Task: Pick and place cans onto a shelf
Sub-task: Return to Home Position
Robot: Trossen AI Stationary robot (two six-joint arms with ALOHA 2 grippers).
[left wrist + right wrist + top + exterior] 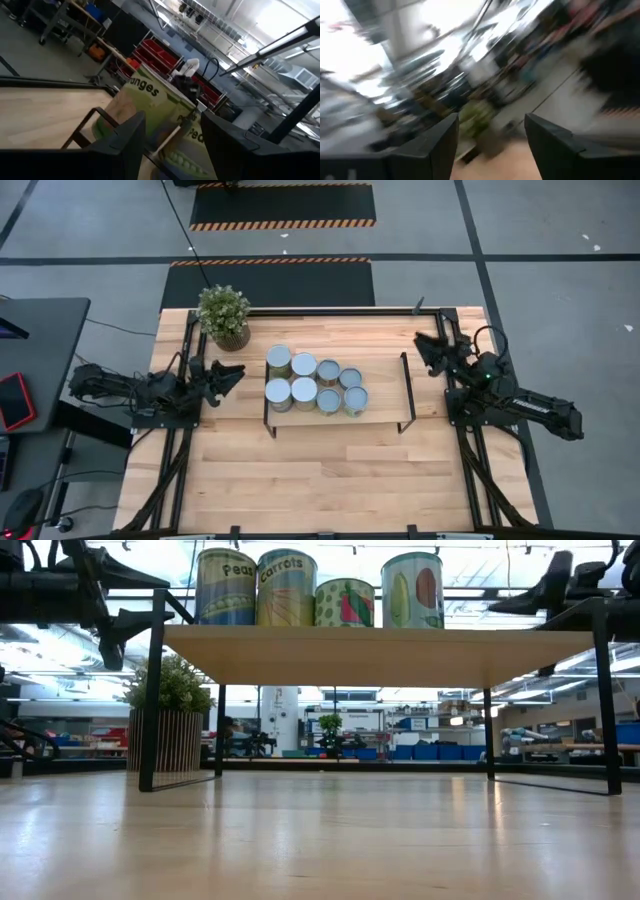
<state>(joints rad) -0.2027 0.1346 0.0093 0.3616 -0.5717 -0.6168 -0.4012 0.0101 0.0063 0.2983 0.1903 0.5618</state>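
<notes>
Left end effector (232,373): sits off the left short end of the shelf (385,408), just beside the black rod frame and pointing at the cans. Fingers are spread wide and hold nothing. The left wrist view agrees: both fingers are apart, with can labels visible past the gap and not touching either finger.

Potted plant (223,315): on the surface (330,480) at the far left corner of the shelf, behind the left arm and apart from the cans.

Cans (305,391): all eight are upright on the shelf board, packed touching or nearly so in two rows of four. They cover the left and middle part of the board. The four on the left have bigger white tops, the four on the right smaller bluish-grey tops. The low view shows the front row on top of the board. Two labels read "Pear" (225,587) and "Carrots" (286,587), then come a shorter can and a taller one, both with vegetable prints.

Right end effector (422,345): sits past the right short end of the shelf, near the far right part of the surface, raised at about board height in the low view. Fingers are apart with nothing between them, and the right wrist view shows the same open gap.
</notes>
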